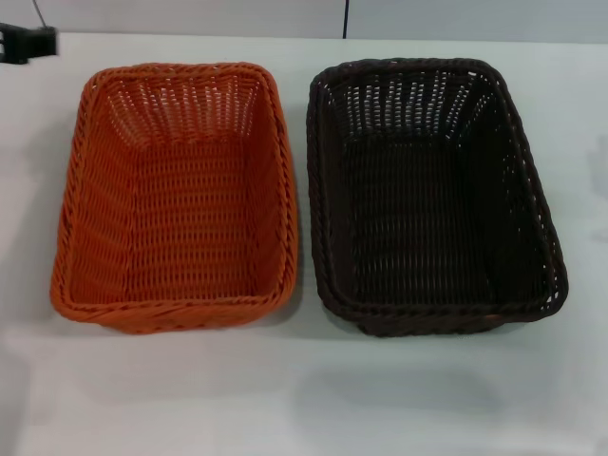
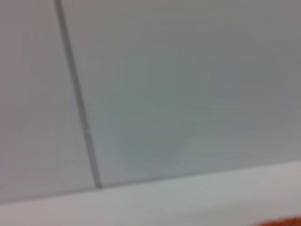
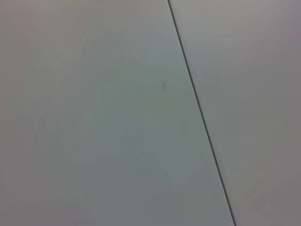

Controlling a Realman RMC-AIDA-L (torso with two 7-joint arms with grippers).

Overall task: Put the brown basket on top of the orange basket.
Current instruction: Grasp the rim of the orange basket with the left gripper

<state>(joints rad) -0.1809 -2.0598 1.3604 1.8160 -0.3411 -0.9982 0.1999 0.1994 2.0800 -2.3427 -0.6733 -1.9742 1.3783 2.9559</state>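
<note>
The orange basket (image 1: 176,195) sits upright on the white table on the left of the head view. The brown basket (image 1: 432,195) sits upright beside it on the right, a narrow gap between their rims. Both are empty. A black part at the far left corner looks like my left gripper (image 1: 26,43), apart from the orange basket, up beyond its far left corner. A sliver of orange (image 2: 282,222) shows at the edge of the left wrist view. My right gripper is out of view; its wrist view shows only a pale wall panel.
The white table (image 1: 304,389) runs wide in front of both baskets. A pale wall with a dark vertical seam (image 1: 346,17) stands behind the table's far edge.
</note>
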